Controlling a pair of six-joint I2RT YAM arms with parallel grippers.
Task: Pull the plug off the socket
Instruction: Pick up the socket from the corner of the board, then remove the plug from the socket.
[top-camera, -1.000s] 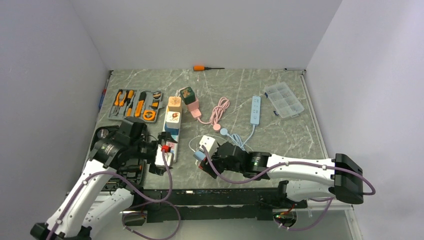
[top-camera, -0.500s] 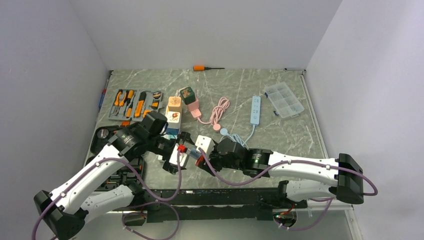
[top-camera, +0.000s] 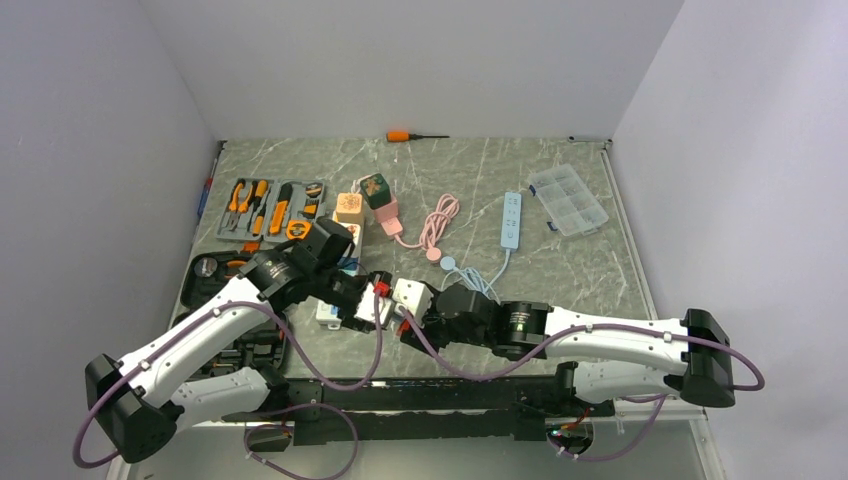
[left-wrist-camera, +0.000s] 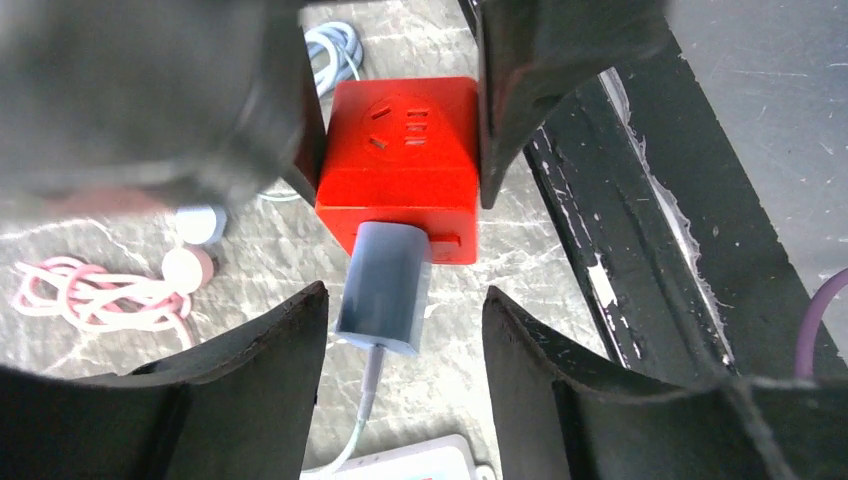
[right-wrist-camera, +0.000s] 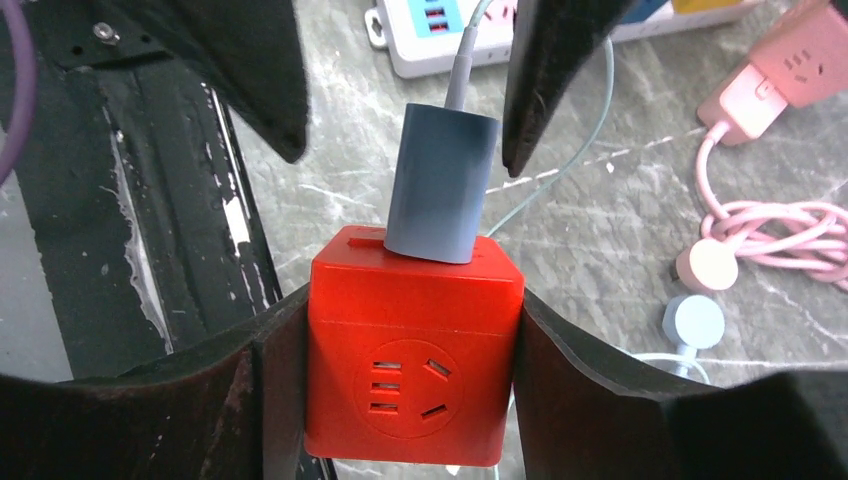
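Left wrist view, plug (left-wrist-camera: 385, 285): grey, seated in the near face of the red socket cube (left-wrist-camera: 405, 150), lying between the fingers of the left claw (left-wrist-camera: 403, 295).
Left claw: part open, straddling the plug with a gap on each side, holding nothing.
Right claw (right-wrist-camera: 405, 310): pressed flat on two opposite sides of the cube.
Axis: the plug's length points from the cube straight into the left claw; a pull should run back along it.
Nearer arm: left.
Cable (left-wrist-camera: 365, 400): trails from the plug's tail beneath the left claw.
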